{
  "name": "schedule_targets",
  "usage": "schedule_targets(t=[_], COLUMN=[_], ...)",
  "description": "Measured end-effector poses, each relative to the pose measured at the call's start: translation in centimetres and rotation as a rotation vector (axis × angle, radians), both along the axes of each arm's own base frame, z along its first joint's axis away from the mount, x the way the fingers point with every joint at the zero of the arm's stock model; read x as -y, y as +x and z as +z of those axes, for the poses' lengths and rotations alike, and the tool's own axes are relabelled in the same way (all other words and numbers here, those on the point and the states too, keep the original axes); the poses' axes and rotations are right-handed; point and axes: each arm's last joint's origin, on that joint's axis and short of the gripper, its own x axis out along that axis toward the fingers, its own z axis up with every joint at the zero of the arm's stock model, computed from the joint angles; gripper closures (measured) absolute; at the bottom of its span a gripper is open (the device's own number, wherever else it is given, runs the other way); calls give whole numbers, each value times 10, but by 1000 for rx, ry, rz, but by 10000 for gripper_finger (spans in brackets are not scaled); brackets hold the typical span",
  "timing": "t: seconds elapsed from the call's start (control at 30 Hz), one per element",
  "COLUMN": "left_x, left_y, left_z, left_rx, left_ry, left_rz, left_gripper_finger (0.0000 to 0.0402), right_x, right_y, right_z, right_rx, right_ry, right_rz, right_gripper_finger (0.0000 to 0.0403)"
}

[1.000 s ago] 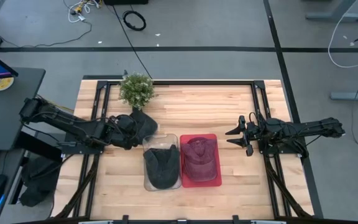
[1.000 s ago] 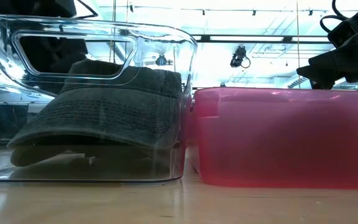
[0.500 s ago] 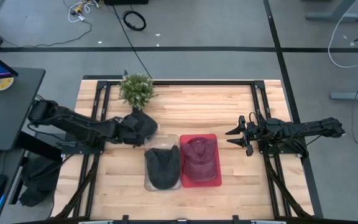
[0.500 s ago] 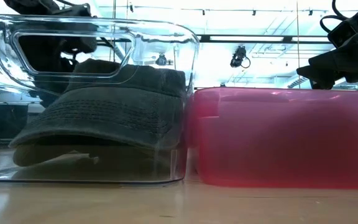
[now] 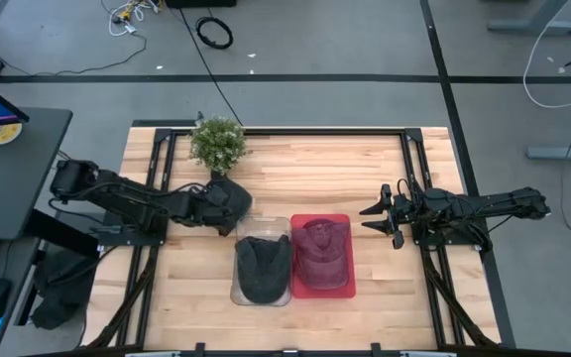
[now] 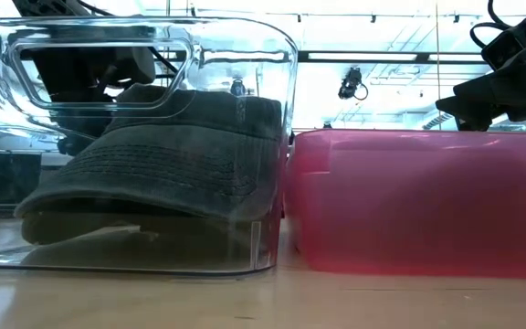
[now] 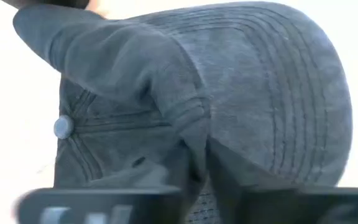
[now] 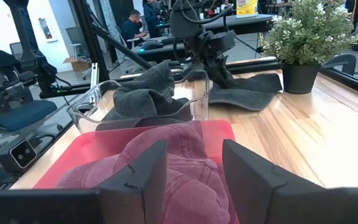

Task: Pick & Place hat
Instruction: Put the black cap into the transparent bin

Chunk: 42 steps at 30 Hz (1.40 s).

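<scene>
A dark grey hat (image 5: pixel 263 270) lies in the clear bin (image 5: pixel 238 290). A red hat (image 5: pixel 321 253) lies in the red bin (image 5: pixel 345 288) beside it. Another grey hat (image 8: pixel 247 86) lies on the table between the clear bin and the potted plant. My left gripper (image 5: pixel 221 205) is right over it, at the clear bin's far edge, and is shut on it. It fills the left wrist view (image 7: pixel 241 93). My right gripper (image 5: pixel 378 214) is open and empty, held off the table's right side and pointing at the red bin. My left gripper holds a raised fold of the grey hat's crown (image 7: pixel 194 140), between the top button and the brim. It comes slanting down from the table's left. The hat lies spread on the table.
A potted plant (image 5: pixel 218 144) stands at the far left of the table, close behind the left gripper. The two bins touch side by side at the table's middle. Bare wood lies between the red bin and the right gripper. People and equipment show in the room beyond.
My left gripper has gone down onto the grey hat, up against the clear bin's far side. The clear bin has slid a little to the right and has nudged the red bin the same way.
</scene>
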Motion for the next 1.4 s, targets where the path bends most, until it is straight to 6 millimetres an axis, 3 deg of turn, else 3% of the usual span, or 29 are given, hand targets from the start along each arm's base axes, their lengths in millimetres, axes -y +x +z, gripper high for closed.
schedule_targets(t=[0.07,0.2,0.37,0.73,0.9,1.4], left_x=[0,0,5,53,77,143], left_y=[0,-4,-4,6,4,21], left_z=[1,9,34,102,123,147], left_rx=[0,-24,-37,74,134,372], left_ry=[0,0,26,202,288,429], left_rz=[-10,-18,-20,-181,-310,-835], left_gripper_finger=[383,393,396,398,398,399], right_x=[0,0,0,0,0,0], right_y=[0,0,0,0,0,0], right_z=[0,0,0,0,0,0], right_rx=[0,1,0,0,0,0], right_ry=[0,0,0,0,0,0], right_rz=[1,0,0,0,0,1], right_gripper_finger=[243,243,243,243,243,243])
